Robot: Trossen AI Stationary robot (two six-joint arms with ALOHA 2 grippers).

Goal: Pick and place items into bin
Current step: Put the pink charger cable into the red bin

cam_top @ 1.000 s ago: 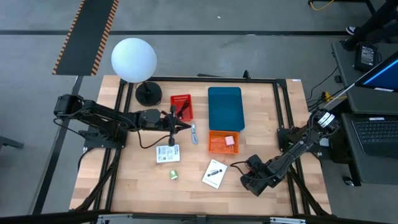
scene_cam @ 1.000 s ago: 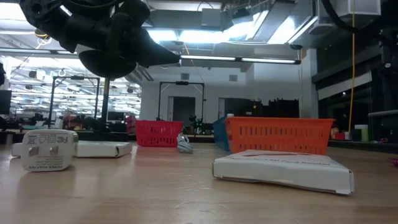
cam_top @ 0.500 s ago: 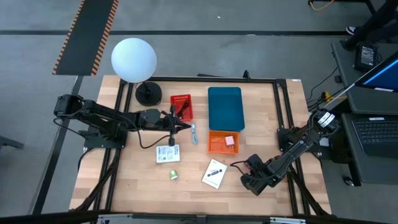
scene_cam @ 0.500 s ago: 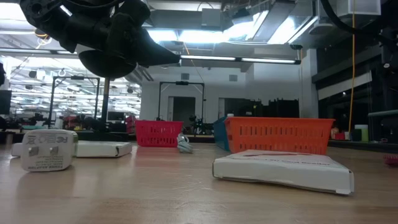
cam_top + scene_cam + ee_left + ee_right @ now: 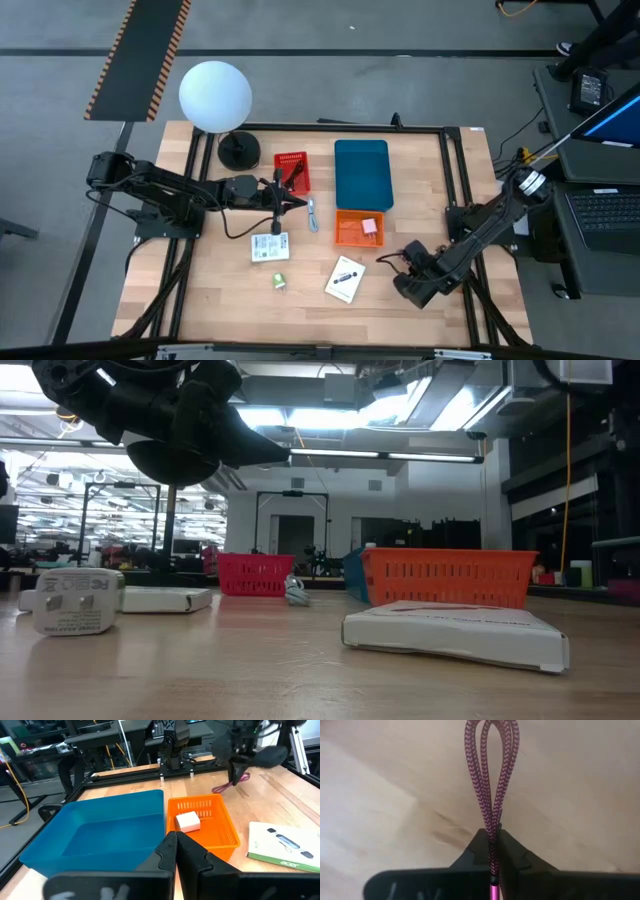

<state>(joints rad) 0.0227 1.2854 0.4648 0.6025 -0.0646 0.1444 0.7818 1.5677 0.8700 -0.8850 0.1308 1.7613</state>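
So the right end effector (image 5: pixel 492 851) was clamped tight on the maroon cable (image 5: pixel 492 780), fingers pinched together with the braided loops sticking out past the tips over the wood. From above, that right end effector (image 5: pixel 413 266) sat over the near right part of the tabletop (image 5: pixel 220 300), just right of the white card with black marks (image 5: pixel 344 279), and the maroon cable (image 5: pixel 390 258) curled out of it toward the orange bin (image 5: pixel 358 229). The left wrist view caught it too, cable (image 5: pixel 231 784) dangling from the far arm above the wood.

The left end effector (image 5: pixel 176 851) had its fingers pressed together with nothing between them. From overhead it (image 5: pixel 291 202) hovered just beside the red bin (image 5: pixel 291 170), which had the black cable (image 5: pixel 296 175) in it, and the bundled blue-white cable (image 5: pixel 312 214) lay on the wood right next to the fingertips.

The pink square (image 5: pixel 369 226) was already inside the orange bin, and the big blue bin (image 5: pixel 361 173) sat right behind that one, touching or nearly so. The white card with green marks (image 5: pixel 270 247) lay flat in front of the left arm, with the green cube (image 5: pixel 280 282) a bit nearer the front edge. The globe lamp (image 5: pixel 215 95) stood at the back left corner.
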